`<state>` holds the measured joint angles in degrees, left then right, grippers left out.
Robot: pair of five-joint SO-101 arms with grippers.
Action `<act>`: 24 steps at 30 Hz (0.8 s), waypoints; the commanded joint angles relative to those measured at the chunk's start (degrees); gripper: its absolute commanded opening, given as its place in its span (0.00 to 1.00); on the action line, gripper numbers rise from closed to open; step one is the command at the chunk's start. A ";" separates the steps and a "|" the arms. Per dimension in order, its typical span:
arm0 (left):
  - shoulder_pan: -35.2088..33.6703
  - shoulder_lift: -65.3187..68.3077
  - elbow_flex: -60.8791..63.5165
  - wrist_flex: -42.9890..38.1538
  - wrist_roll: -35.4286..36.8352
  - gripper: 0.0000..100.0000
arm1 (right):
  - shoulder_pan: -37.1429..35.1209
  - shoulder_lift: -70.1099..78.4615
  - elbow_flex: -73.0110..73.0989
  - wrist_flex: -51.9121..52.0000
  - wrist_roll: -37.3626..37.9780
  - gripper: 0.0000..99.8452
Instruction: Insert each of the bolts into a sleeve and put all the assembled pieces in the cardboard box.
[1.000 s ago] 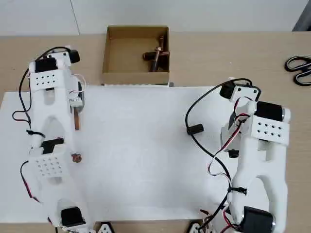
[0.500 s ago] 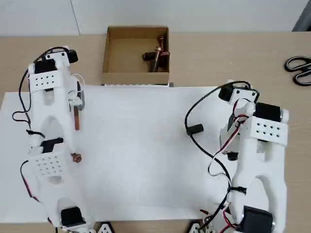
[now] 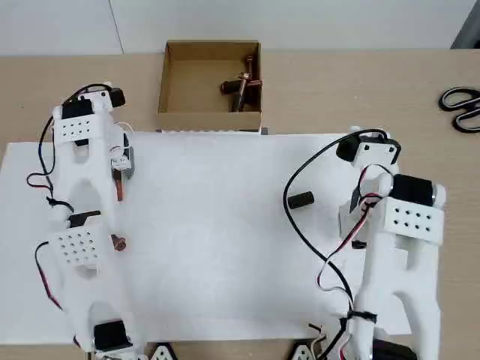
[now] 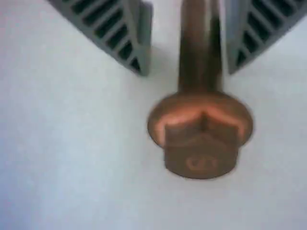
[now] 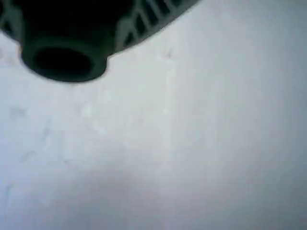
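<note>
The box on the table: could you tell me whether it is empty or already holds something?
Not empty. In the high view, the box holds a few copper bolts lying against its right wall.

The bolt [image 4: 200, 139] is dull coppery metal, the sleeve [image 5: 62, 60] matt black plastic, the box [image 3: 210, 120] plain cardboard.

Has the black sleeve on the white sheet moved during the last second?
No. The black sleeve lies at the same spot, judged against the cardboard box.
</note>
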<state>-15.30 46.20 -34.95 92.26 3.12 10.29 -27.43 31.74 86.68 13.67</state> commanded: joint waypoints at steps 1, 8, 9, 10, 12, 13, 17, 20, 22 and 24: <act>-0.09 2.02 -1.80 -3.60 0.35 0.08 | 0.40 -3.03 0.44 -0.40 0.88 0.01; -0.09 2.99 -1.98 -2.73 0.35 0.01 | 0.22 -6.99 0.44 -0.48 0.88 0.00; -0.09 2.46 -2.77 -1.85 0.35 0.01 | -0.57 -7.16 0.44 -0.40 0.97 0.00; -0.09 1.76 -3.82 -0.35 0.35 0.01 | -1.45 -7.16 0.44 -0.04 0.97 0.00; 0.00 0.09 -6.73 2.11 0.53 0.01 | -3.56 -7.16 0.44 1.27 0.97 0.00; 0.00 -0.97 -8.66 3.34 1.58 0.01 | -4.79 -7.25 0.44 1.98 0.97 0.00; 0.44 -6.42 -16.75 8.26 5.89 0.01 | -7.52 -7.78 0.44 4.35 0.97 0.00; 0.79 -11.34 -17.36 8.18 10.11 0.01 | -7.69 -7.78 0.44 6.29 0.53 0.00; 0.70 -15.74 -15.87 8.26 11.78 0.01 | -7.43 -7.78 0.18 6.81 0.53 0.00; 1.14 -21.10 -13.49 8.26 11.16 0.01 | -7.34 -7.87 0.18 6.90 0.62 0.00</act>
<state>-14.86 35.30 -48.92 98.77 13.76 3.25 -33.32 32.44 93.10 14.11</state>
